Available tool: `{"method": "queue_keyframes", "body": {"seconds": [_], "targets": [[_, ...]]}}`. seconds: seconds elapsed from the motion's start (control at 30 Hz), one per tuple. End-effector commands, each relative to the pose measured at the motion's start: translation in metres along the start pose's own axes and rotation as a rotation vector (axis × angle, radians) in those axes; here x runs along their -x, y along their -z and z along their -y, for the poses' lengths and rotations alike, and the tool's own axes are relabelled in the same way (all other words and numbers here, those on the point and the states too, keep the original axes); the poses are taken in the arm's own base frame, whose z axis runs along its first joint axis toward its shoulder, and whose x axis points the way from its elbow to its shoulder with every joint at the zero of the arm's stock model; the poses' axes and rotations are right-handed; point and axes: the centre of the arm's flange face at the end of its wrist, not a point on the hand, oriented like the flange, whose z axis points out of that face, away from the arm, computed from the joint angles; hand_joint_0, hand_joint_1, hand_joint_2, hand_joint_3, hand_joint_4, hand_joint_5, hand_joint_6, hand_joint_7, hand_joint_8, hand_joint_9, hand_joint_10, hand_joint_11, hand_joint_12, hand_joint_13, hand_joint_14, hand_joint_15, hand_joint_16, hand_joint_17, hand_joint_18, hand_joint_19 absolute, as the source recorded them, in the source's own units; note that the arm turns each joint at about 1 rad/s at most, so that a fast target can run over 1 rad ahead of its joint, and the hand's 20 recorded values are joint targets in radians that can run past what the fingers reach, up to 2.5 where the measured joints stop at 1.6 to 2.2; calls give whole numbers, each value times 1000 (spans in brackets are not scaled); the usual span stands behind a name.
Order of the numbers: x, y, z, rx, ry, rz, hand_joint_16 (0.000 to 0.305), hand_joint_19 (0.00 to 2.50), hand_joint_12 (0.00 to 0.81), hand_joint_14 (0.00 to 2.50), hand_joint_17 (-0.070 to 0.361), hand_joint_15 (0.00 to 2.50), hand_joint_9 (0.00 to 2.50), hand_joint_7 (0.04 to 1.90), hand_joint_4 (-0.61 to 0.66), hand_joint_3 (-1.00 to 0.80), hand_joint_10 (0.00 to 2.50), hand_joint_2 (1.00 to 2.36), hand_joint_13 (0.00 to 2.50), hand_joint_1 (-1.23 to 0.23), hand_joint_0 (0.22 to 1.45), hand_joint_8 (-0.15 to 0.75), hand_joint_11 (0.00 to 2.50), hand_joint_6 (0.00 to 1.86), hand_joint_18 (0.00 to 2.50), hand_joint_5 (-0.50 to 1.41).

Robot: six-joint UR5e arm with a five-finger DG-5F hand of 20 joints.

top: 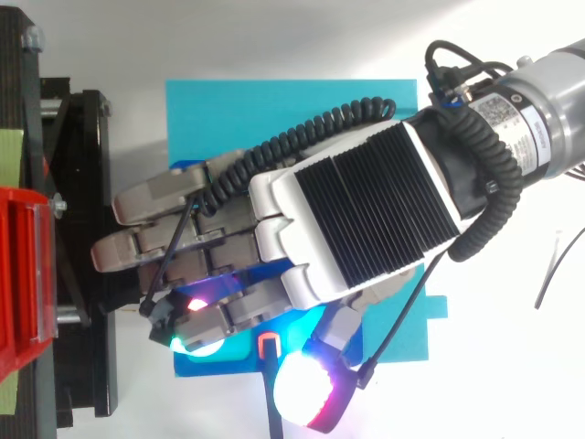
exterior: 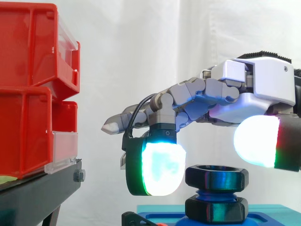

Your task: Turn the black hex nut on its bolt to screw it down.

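Background: white curtain [exterior: 141,47] behind all the work.
Left side: red bins [exterior: 28,94] stacked on a black stand [exterior: 37,193], well apart from the bolt.
Hand: the hand [exterior: 254,89] comes in from the right and hangs over the bolt, palm down. Most fingers reach out straight toward the bins.
Base: a cyan plate [top: 274,110] lies flat under the hand and carries the bolt.
Hand state: apart, not clamped. One bent finger puts its glowing pad [exterior: 160,167] just beside the left edge of the upper nut, perhaps touching it. The thumb pad [exterior: 256,141] is at the right, a little higher than the top of the nut. Nothing is held.
Bolt: the blue bolt [exterior: 214,194] stands upright on the plate.
Nuts: the upper black hex nut [exterior: 216,176] sits at the top of the bolt. A lower black hex nut [exterior: 216,209] sits at the foot, near the plate.
Progress: I judge the task is at an early point. The upper nut is on the thread, but a band of blue thread is bare between the two nuts, so most of the way down is left. The grip is not yet made.
Axis: the long axis of the bolt is vertical and points up. The upper nut lies level, with its hole facing up.
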Motion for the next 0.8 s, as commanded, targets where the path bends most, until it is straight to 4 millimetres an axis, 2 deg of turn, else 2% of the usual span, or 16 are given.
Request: {"method": "queue_keyframes", "body": {"seconds": [0.0,0.77], "targets": [[0,5,5,0,-1,-4,13,297,143,1,29,84,574,1060,145,-500,7,1000,333,-232,435,213,240,640,0,-159],[5,25,28,7,9,-3,13,300,142,4,28,101,578,988,139,-500,7,1000,342,-220,435,213,249,694,0,-171]]}}
